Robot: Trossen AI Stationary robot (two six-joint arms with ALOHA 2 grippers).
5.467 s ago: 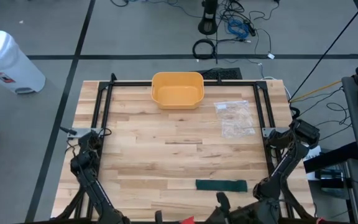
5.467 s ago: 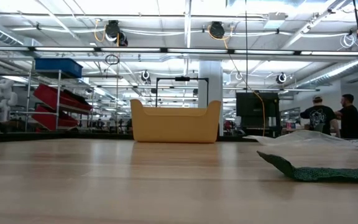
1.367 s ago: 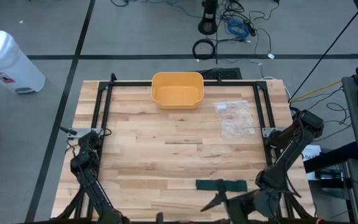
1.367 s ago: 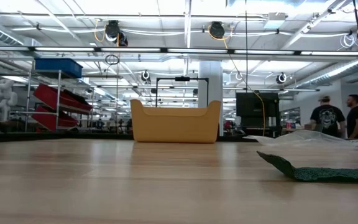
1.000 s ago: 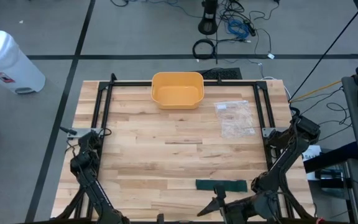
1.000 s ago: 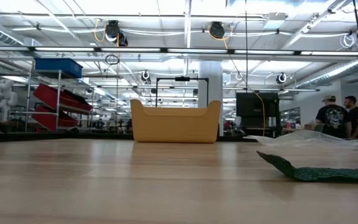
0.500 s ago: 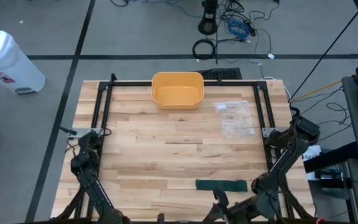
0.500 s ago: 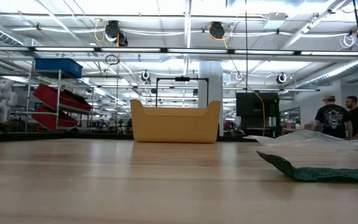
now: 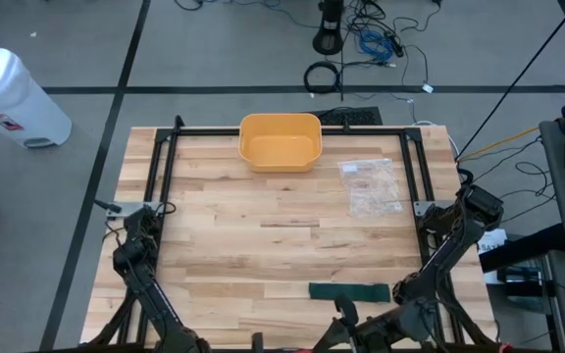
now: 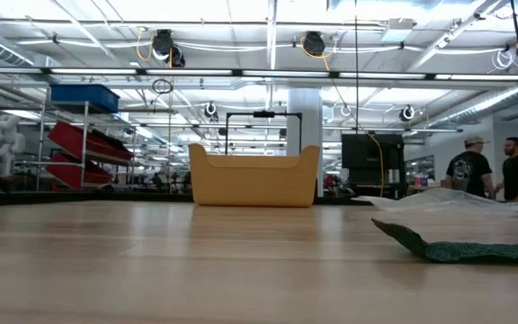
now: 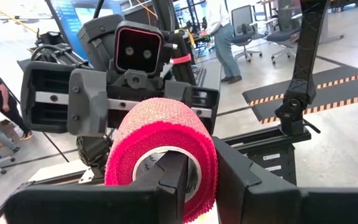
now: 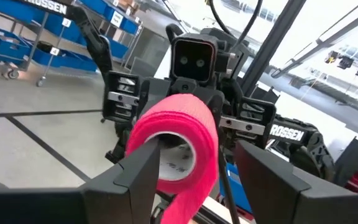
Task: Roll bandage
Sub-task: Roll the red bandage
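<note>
Bandage strip (image 9: pixel 349 291), green, lies flat and unrolled on the bench (image 9: pixel 263 245) at 5 o'clock in the high view, long axis running 9 to 3.

The low view shows it limp on the wood, one end slightly lifted.

In the left wrist view the left pincer (image 11: pixel 207 168) clamps the wall of a pink roll (image 11: pixel 160 140), core facing the camera.

In the right wrist view the right pincer (image 12: pixel 197 155) stands spread around that roll, a loose tail (image 12: pixel 174 210) hanging. Rolling looks nearly finished for pink, unstarted for green.

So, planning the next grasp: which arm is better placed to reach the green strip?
Probably right: the green strip lies beside the right arm; the left fingers hold the pink roll.
</note>
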